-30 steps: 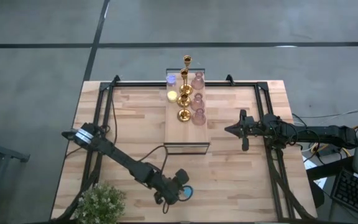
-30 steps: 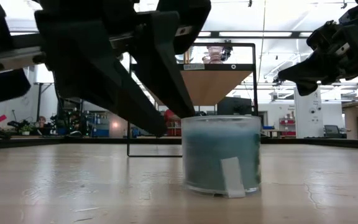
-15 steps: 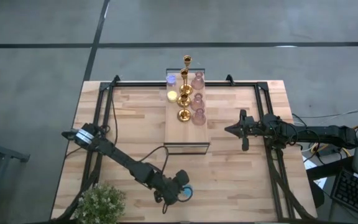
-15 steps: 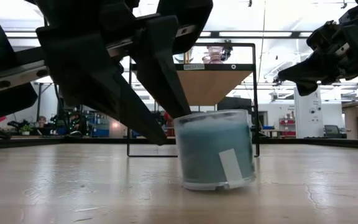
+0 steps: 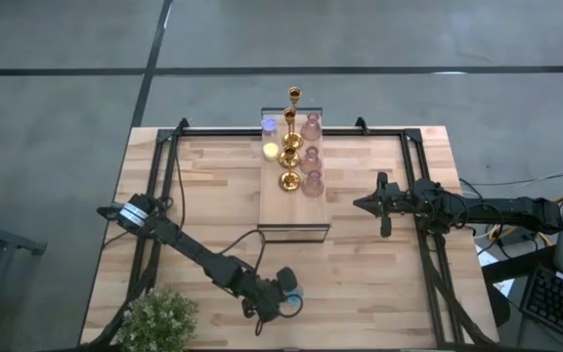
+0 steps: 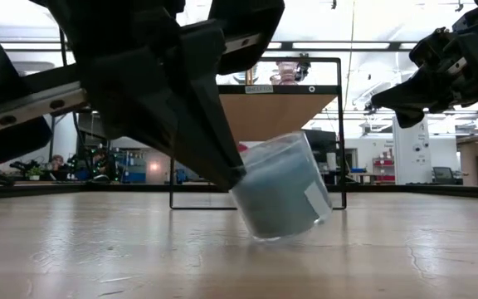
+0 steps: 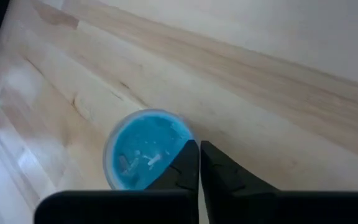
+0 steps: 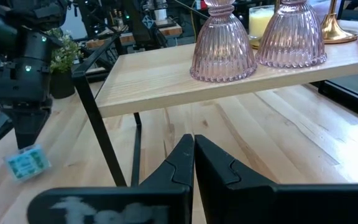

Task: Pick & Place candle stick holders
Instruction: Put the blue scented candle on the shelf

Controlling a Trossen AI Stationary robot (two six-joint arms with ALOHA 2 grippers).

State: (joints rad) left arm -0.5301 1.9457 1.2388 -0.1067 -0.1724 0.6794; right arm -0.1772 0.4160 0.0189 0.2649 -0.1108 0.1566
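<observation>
The left gripper (image 6: pixel 222 170) has clenched on the rim of the small blue translucent round cup (image 6: pixel 282 197), tipping it on the near table edge; lift slowly and level it; the right gripper (image 5: pixel 374 205) waits clenched empty beside the long light-wood block (image 5: pixel 293 186).

A grey floor (image 5: pixel 66 59) is being crossed by dark seams; ceiling lights (image 6: pixel 438 46) are being shown at twelve o'clock.

The wooden table (image 5: pixel 379 244) carries a raised wood shelf (image 5: pixel 294 205), a plant (image 5: pixel 156 321) and 1 tilted blue cup (image 6: pixel 282 196).
</observation>
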